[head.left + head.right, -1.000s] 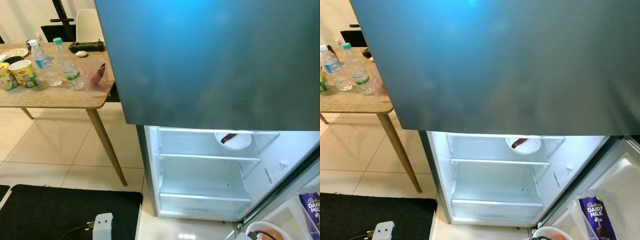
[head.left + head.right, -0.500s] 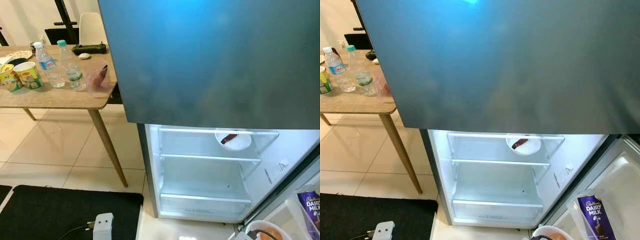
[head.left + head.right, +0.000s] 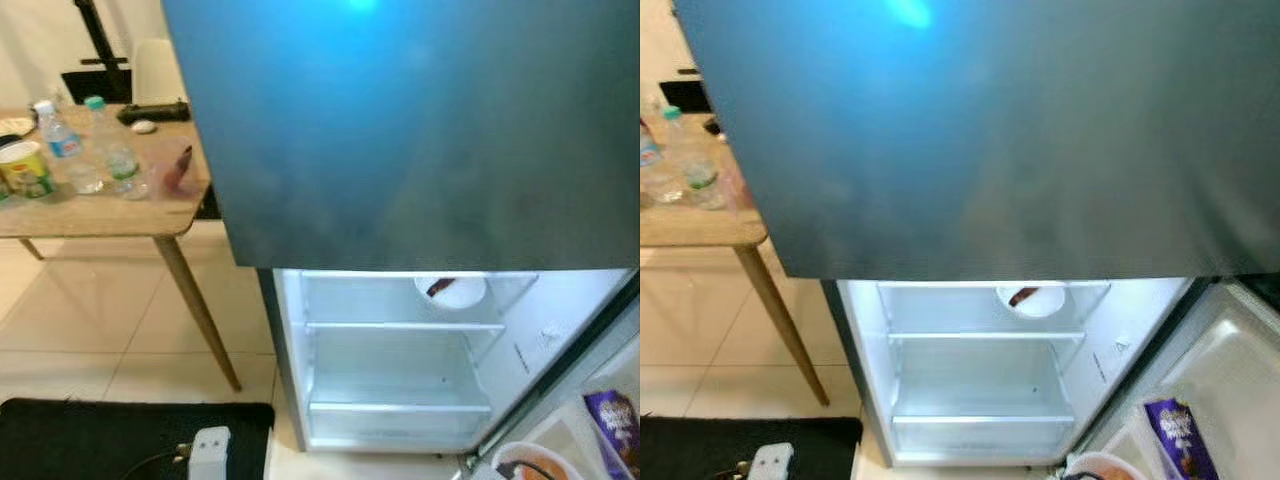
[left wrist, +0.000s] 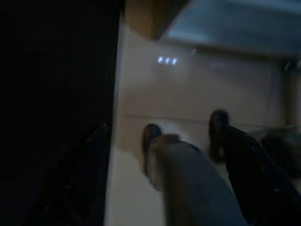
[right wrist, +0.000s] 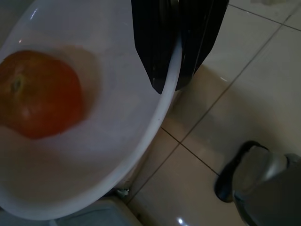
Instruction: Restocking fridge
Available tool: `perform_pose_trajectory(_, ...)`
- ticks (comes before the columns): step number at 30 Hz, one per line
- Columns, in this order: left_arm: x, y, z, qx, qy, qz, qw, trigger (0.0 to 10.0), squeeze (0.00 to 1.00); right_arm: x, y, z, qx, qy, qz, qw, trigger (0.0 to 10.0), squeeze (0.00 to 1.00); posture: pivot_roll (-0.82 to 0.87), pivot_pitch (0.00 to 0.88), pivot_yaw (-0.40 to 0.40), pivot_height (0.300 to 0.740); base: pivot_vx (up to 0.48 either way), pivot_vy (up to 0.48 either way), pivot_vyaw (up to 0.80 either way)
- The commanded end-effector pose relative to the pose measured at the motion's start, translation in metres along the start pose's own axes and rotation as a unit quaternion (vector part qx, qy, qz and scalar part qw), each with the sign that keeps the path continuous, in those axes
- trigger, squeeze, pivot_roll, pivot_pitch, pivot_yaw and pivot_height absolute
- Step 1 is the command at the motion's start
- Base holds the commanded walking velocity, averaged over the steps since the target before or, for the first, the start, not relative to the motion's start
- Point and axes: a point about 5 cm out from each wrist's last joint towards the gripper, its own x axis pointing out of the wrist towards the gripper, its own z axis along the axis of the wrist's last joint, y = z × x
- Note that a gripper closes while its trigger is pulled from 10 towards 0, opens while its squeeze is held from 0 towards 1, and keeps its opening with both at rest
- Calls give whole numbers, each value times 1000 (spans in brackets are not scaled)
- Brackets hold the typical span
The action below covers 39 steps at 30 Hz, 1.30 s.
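Right hand point(image 5: 171, 70) clamps the white bowl's point(image 5: 94, 155) rim, orange-red tomato point(image 5: 40, 101) inside, ready for the open fridge's point(image 3: 400, 370) glass shelves, lower centre.

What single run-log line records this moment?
right gripper: shut on white bowl rim | orange-red round fruit: in bowl | open fridge: shelves nearly bare

Right pincer point(image 5: 173, 70) clamped on a rim; left pincer point(image 4: 164, 141) hangs with fingers spread.
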Motion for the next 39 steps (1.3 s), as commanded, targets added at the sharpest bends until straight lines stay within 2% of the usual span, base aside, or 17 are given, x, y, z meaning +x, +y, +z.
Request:
perform_pose_trajectory(1, -3, 5, -9, -5, 11, 8, 1000, 10000, 0, 2, 0, 12, 0, -20, -5, 1000, 10000, 0, -98, 0, 13, 740, 0, 0, 0)
perform_pose_trajectory(3, -3, 5, -9, -17, 8, 5, 1000, 10000, 0, 2, 0, 12, 0, -20, -5, 1000, 10000, 0, -98, 0, 13, 740, 0, 0, 0)
perform_pose_trajectory(9, -2, 0, -9, 5, 14, -16, 1000, 10000, 0, 2, 0, 12, 0, -19, -6, 1000, 10000, 0, -100, 0, 12, 740, 0, 0, 0)
perform_pose_trajectory(20, -2, -3, -13, 22, 26, -26, 999, 10000, 0, 2, 0, 12, -2, -19, -6, 1000, 10000, 0, -98, 0, 11, 740, 0, -430, 0)
perform_pose_trajectory(26, -2, -3, -11, 19, 17, -24, 999, 10000, 0, 2, 0, 13, -10, -21, -7, 1000, 10000, 0, -95, 0, 14, 740, 0, 0, 0)
perform_pose_trajectory(37, 0, -5, -4, 43, 11, -41, 998, 10000, 0, 3, -12, 30, -29, -46, -19, 998, 10000, 0, -96, 0, 14, 740, 0, 0, 0)
perform_pose_trajectory(39, 0, -7, -4, 50, 13, -48, 998, 10000, 0, 3, -14, 32, -31, -50, -20, 998, 10000, 0, -97, 0, 14, 740, 0, -459, 0)
